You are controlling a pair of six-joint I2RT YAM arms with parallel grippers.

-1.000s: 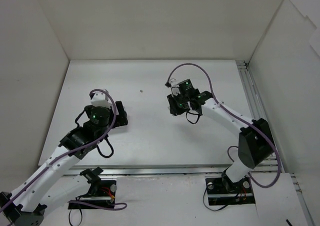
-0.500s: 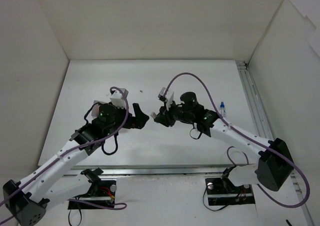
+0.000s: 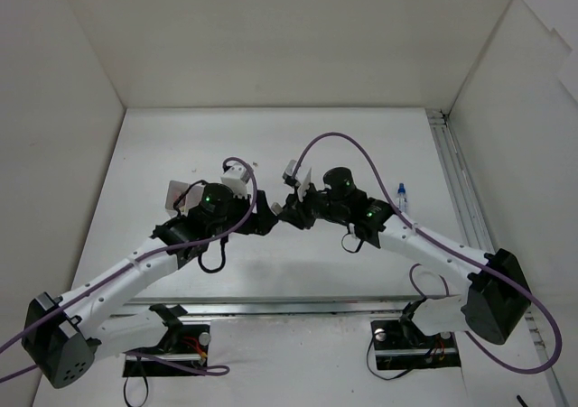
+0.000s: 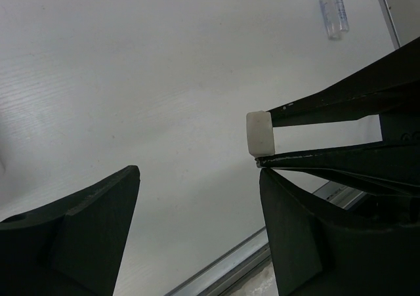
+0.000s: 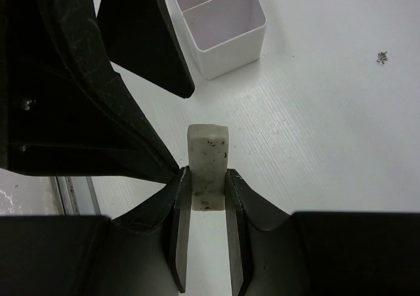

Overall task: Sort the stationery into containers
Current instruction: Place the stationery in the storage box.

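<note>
My right gripper (image 5: 208, 172) is shut on an off-white speckled eraser (image 5: 208, 145), which sticks out past its fingertips above the table. From the left wrist view the same eraser (image 4: 260, 133) shows at the end of the right gripper's fingers (image 4: 328, 109). My left gripper (image 4: 198, 172) is open, and one of its fingers (image 5: 85, 112) touches the right gripper's tip beside the eraser. The two grippers meet at mid-table, left gripper (image 3: 264, 219) and right gripper (image 3: 287, 210). The white divided box (image 5: 226, 40), pinkish inside, stands to the left of them. From above, the box (image 3: 179, 191) is partly hidden by the left arm.
A small clear tube with a blue cap (image 3: 401, 196) lies on the table to the right of the right arm, and is also in the left wrist view (image 4: 333, 7). A dark speck (image 5: 381, 58) sits on the table. White walls enclose the table, and a metal rail (image 3: 456, 177) runs along the right side.
The left gripper has swung right to meet the right gripper and its jaws have narrowed. The right arm came forward and left with the eraser, then held still.
</note>
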